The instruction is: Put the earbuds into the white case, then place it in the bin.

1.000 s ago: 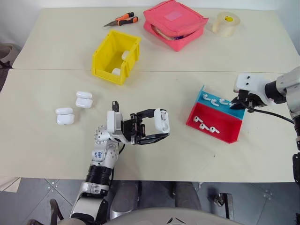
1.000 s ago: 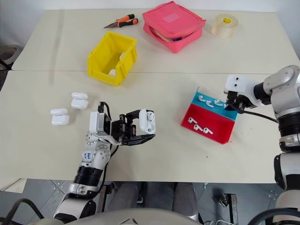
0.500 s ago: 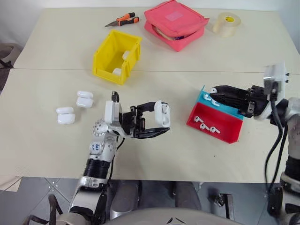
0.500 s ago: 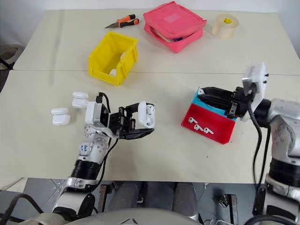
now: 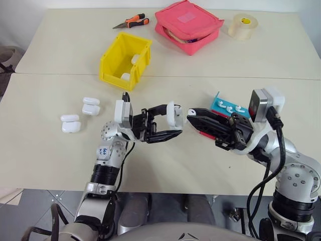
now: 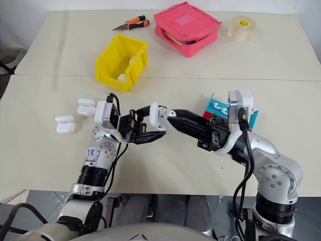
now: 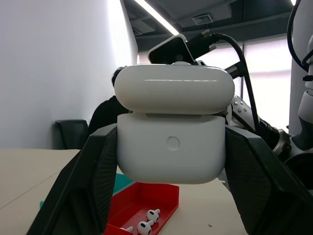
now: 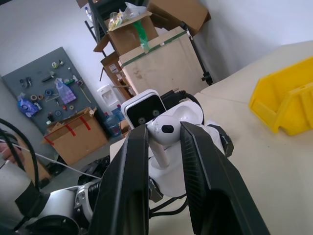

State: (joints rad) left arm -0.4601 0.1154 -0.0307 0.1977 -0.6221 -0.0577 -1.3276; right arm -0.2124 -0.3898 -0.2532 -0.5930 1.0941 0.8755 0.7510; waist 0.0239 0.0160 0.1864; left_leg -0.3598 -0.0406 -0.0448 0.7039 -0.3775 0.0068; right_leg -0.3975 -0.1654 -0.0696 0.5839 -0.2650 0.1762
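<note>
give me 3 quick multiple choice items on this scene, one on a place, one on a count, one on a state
1. Where is the roll of tape?
A. at the table's far right
B. inside the yellow bin
C. beside the spare cases

2. How many closed white cases lie on the table left of the left gripper?
A. one
B. two
C. four

3. What does the right gripper hold?
A. nothing
B. pliers
C. an earbud

Answers:
1 A: the tape sits near the pink pouch, far from the bin.
2 B: two spare cases lie there.
3 C: an earbud is pinched between its fingers, close to the white case in the left gripper.
</note>
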